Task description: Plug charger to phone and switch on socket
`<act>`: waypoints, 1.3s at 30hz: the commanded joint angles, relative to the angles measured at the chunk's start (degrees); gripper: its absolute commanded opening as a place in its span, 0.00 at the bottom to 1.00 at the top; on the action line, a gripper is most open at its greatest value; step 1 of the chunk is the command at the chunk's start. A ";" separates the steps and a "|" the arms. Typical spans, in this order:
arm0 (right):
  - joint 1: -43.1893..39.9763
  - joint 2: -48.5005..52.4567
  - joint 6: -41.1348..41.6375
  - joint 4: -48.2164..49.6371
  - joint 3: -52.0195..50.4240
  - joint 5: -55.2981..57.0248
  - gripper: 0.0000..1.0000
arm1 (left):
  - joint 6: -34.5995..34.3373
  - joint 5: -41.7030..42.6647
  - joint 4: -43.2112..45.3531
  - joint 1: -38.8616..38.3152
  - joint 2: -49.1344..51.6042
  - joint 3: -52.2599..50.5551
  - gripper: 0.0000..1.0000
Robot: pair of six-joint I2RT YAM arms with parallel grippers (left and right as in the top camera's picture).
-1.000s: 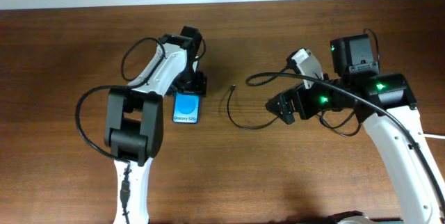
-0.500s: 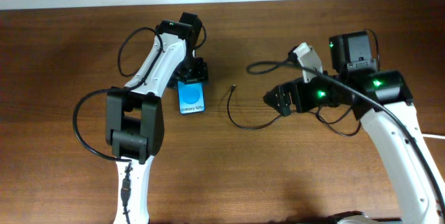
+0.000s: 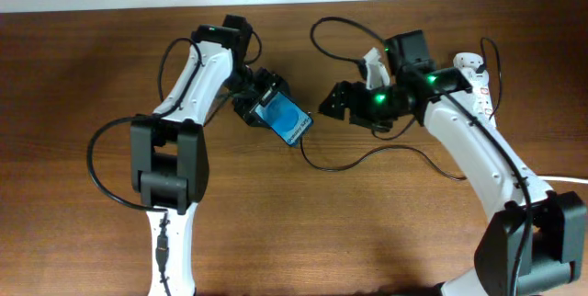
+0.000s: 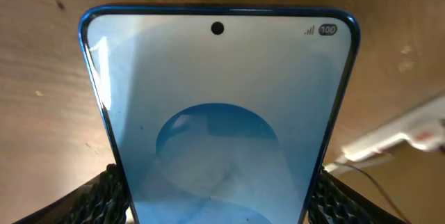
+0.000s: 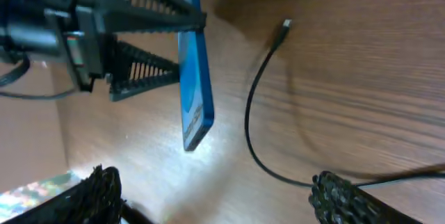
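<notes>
My left gripper [image 3: 260, 103] is shut on the phone [image 3: 288, 121], which has a bright blue screen, and holds it turned diagonally and tipped on edge. The phone fills the left wrist view [image 4: 219, 113]. In the right wrist view it shows edge-on [image 5: 198, 78], its lower corner close to the table. The charger's thin black cable [image 3: 367, 159] curves across the table below my right gripper. Its small connector tip [image 5: 286, 24] lies free on the wood beside the phone. My right gripper [image 3: 335, 105] is open and empty, just right of the phone. The white socket [image 3: 480, 85] lies behind the right arm.
The socket's thick white cord [image 3: 571, 178] leaves at the right edge. The robot's own black cables loop over both arms. A white wall edge runs along the back of the brown wooden table [image 3: 83, 75].
The left gripper has carried the phone to the right, turned it and tipped it up. The right arm has swung left toward the phone, uncovering the socket.
</notes>
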 commanded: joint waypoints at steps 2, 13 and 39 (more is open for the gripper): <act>3.41 0.11 7.50 2.32 1.01 6.88 0.89 | -7.56 12.48 0.63 2.32 -0.31 1.64 0.00; -2.08 0.11 10.43 2.67 1.01 11.74 0.89 | -5.99 34.60 -3.69 6.88 -0.31 1.64 0.00; 14.25 4.68 18.34 17.66 0.98 14.91 0.65 | -14.67 16.17 -6.10 6.03 -0.31 1.64 0.00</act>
